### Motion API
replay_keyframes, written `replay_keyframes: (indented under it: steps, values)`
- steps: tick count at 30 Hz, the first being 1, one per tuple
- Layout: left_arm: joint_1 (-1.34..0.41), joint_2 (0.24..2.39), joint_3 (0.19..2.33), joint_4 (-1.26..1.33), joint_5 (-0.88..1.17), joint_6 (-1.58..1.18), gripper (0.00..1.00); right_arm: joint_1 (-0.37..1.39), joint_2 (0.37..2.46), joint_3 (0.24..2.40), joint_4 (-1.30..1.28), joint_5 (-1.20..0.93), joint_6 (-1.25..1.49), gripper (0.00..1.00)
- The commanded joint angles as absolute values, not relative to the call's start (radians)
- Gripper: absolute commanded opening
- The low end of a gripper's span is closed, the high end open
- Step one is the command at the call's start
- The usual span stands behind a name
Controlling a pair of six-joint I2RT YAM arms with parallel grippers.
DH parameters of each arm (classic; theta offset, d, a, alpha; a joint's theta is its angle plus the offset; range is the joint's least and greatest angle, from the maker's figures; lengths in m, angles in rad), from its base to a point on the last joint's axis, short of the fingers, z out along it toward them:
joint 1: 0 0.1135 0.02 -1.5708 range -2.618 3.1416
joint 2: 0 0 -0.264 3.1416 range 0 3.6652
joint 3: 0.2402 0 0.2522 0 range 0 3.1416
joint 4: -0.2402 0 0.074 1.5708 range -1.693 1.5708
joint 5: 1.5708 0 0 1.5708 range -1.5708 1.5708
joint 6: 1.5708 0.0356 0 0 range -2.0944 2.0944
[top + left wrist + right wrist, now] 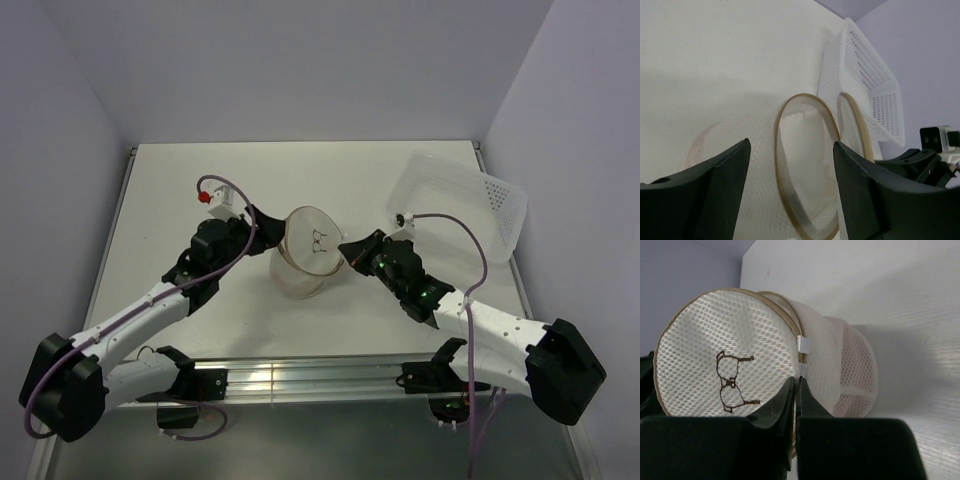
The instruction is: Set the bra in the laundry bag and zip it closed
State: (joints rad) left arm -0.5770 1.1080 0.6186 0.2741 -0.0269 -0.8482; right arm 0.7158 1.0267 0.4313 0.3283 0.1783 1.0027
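The laundry bag (305, 262) stands upright at centre, its lid rim pinched from 3 o'clock by the right gripper (796, 382) (fingers nearly meeting). The left gripper (268, 222) gapes empty at 10 o'clock; the perforated bin (490, 200) sits well apart at 2 o'clock.

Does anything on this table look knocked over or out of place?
Nothing looks knocked over. The laundry bag stands on its base, its lid ajar with a gap at the rim. The perforated plastic bin at the far right stands upright too, flat on its base.
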Motion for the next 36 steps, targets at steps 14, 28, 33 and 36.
replay_keyframes:
  steps: [14,28,33,36]
  values:
    - [-0.626,0.842,0.517,0.127,0.11,-0.923,0.76,0.727,1.065,0.511,0.291,0.331,1.039,0.0]
    - [-0.733,0.969,0.476,0.293,0.111,-1.041,0.69,0.741,1.037,0.511,0.296,0.342,1.061,0.0]
    - [-0.752,0.995,0.453,0.327,0.078,-1.071,0.66,0.742,1.039,0.495,0.328,0.318,1.074,0.0]
    - [-0.758,1.032,0.443,0.377,0.077,-1.088,0.64,0.746,1.031,0.491,0.33,0.319,1.077,0.0]
